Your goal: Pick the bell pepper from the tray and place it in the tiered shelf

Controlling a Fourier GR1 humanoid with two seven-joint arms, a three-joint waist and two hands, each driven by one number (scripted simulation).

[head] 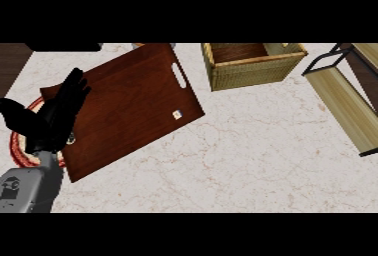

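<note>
A dark brown wooden tray (140, 95) with a slot handle lies tilted on the marble counter, left of centre. No bell pepper shows on it; only a tiny pale square (177, 114) sits near its right corner. My left hand (59, 112) stands over the tray's left edge, open, fingers straight and pointing up, thumb out to the left. It hides whatever lies beneath it. The tiered shelf (343, 100), light wooden boards in a black frame, stands at the far right. My right hand is out of view.
A woven basket (251, 62) with a wooden floor stands at the back, between tray and shelf. A red-rimmed round thing (18, 150) peeks out under my left forearm. Bare marble counter (244, 160) spreads across the middle and front.
</note>
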